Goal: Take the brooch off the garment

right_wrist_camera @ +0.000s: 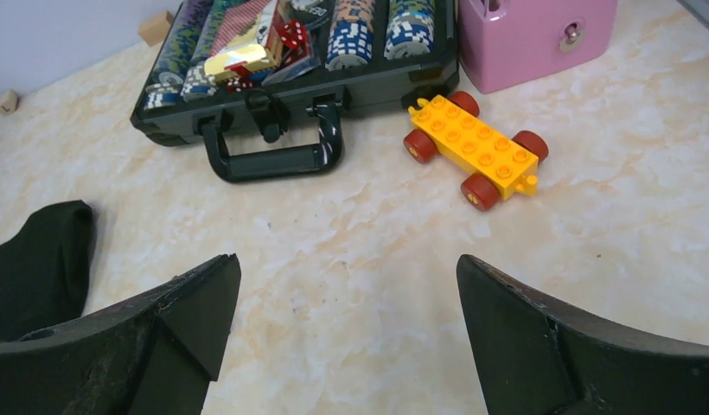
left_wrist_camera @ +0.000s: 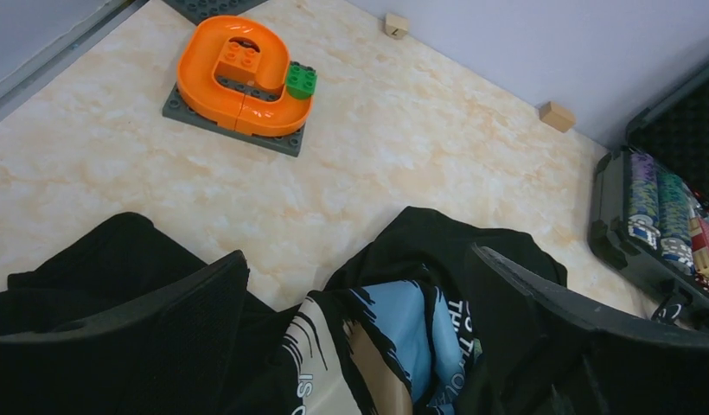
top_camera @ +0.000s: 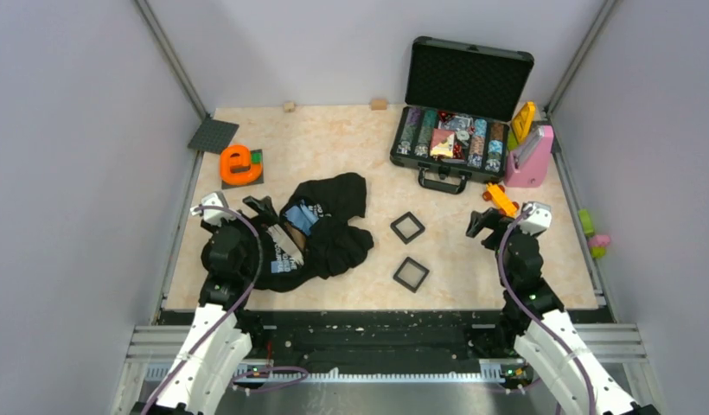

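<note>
We find the left gripper (left_wrist_camera: 358, 259) wide open above the garment (top_camera: 334, 233), centre left, the right gripper (right_wrist_camera: 347, 264) likewise wide; brooch unseen, removal outstanding.

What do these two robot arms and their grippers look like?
The left arm and right arm are black above, white near the base, each with a purple cable. Left gripper and right gripper have black wedge-shaped textured fingers.
</note>
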Robot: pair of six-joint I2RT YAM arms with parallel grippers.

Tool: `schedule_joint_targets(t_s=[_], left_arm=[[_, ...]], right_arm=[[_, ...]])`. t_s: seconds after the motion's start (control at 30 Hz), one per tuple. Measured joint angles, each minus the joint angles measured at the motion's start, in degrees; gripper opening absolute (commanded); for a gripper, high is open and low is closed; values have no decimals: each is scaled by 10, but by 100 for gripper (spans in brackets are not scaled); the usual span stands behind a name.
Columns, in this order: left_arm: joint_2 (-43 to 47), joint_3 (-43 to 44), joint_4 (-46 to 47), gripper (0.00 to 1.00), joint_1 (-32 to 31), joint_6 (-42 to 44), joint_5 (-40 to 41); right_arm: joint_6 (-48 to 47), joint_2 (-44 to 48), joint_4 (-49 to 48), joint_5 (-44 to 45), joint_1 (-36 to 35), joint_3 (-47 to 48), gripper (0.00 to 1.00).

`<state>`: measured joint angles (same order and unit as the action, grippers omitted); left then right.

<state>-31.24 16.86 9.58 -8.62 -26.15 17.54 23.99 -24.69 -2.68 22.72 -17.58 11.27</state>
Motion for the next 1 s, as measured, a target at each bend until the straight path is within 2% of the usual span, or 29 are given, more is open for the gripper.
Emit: schedule_joint_targets(t_s=[0.27,0.43,0.53,0.6,0.73,1.0], left_arm=[[27,-2,-36,99,0,-29,39],[40,-16,-27,99,0,-24,-4],[22,-24,-19,97,0,-23,-49],[4,-28,-13,92,0,-22,-78],[-35,-35,8,94,0,-20,-124],[-119,-36,39,94,0,-23,-173]], right_arm=[[7,-8,-25,-5,0,-8,98],[5,-26,-57,-54,0,-9,88],[6,-102,-61,-112,-5,22,87],[5,-163,-59,-140,-23,56,87],[-5,-273,-58,-166,-110,125,87],[-18,-512,-54,-169,-257,270,71]])
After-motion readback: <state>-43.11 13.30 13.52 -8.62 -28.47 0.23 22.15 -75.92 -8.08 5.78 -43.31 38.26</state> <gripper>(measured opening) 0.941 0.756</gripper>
